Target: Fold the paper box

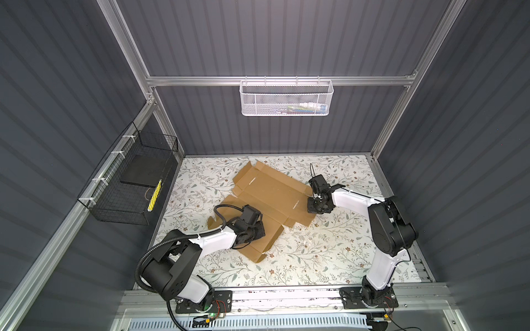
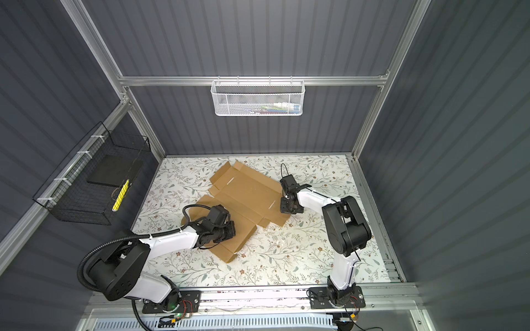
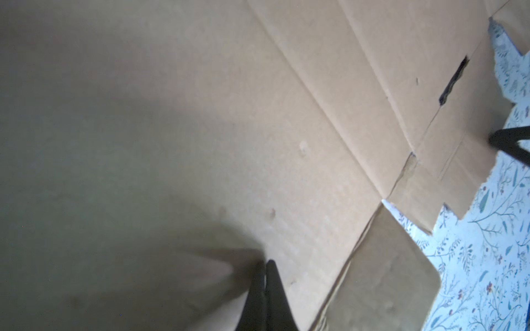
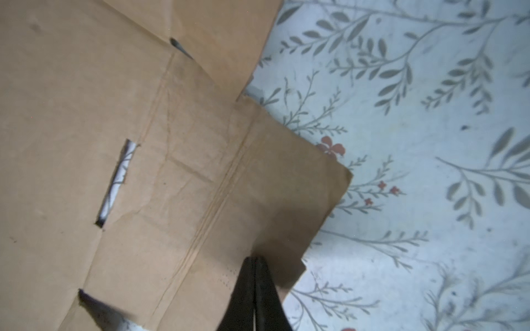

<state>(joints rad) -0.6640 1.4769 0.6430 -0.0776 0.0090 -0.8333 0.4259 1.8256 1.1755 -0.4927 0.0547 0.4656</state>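
We found the paper box [image 1: 269, 197], a plain brown die-cut sheet of corrugated cardboard, lying unfolded and nearly flat about mid-table, turned askew on the white table cover [image 1: 315, 258] printed with grey-green sprigs and small red flowers. Both top views showed it so.

The left gripper [image 3: 265, 263], a black two-fingered pincer, was clenched with nothing between its jaws. Its tips rested on the broad smooth panel [image 3: 172, 143] at the near end of the sheet. The right gripper [image 4: 254, 259] was likewise clenched on nothing. Its points were set down on the outer side flap [image 4: 286, 186], close to that flap's free edge.

We judged the board light and stiff across its panels but ready to hinge along the pressed crease [image 4: 218, 206], which showed as several fine parallel ridges. The surface was matt and papery, wrinkled near the narrow slit [image 4: 114, 183], where the printed cover showed through.

Being so light, the sheet would probably skid on the cover unless one arm pinned it. Flat as it lay, it offered little to pinch. The best holds seemed to us the free edges of the flaps, where a finger could slide under. A hard pinch might dent the fluting, and the thin necks beside the cut-outs could tear.
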